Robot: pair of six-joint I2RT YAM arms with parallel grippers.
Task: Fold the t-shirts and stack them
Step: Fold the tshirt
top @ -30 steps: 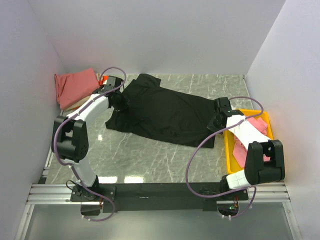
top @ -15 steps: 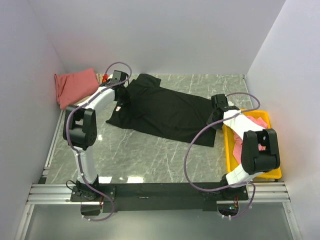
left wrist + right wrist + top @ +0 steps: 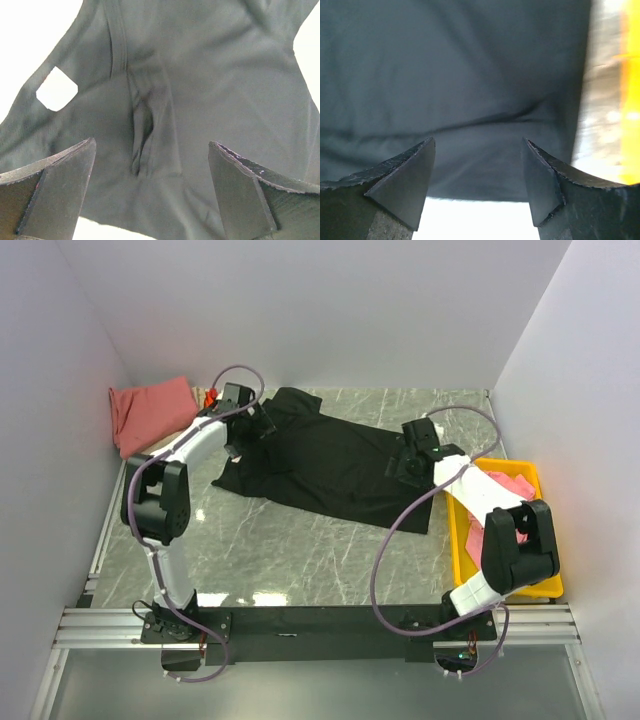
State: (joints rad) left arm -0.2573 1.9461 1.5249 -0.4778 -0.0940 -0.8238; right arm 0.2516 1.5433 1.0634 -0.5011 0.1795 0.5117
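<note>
A large black t-shirt (image 3: 330,465) lies spread across the middle of the table. My left gripper (image 3: 262,422) hovers open over its left end, by the neck. In the left wrist view the left gripper (image 3: 151,145) has nothing between its fingers, with creased black t-shirt (image 3: 210,75) and a white tag (image 3: 56,89) below. My right gripper (image 3: 405,462) is open over the shirt's right end. In the right wrist view the right gripper (image 3: 478,141) is empty above the black t-shirt (image 3: 460,65) near its hem. A folded dusty-red t-shirt (image 3: 150,412) sits at the back left.
A yellow bin (image 3: 455,530) at the right edge holds pink t-shirts (image 3: 505,485); its yellow bin wall (image 3: 630,90) shows at the right of the right wrist view. A small orange bit (image 3: 210,397) peeks out beside the red shirt. White walls enclose the table on three sides.
Both grippers have opened and let go of the black t-shirt. The left gripper moved back, the right gripper moved back and left, both over the shirt.
</note>
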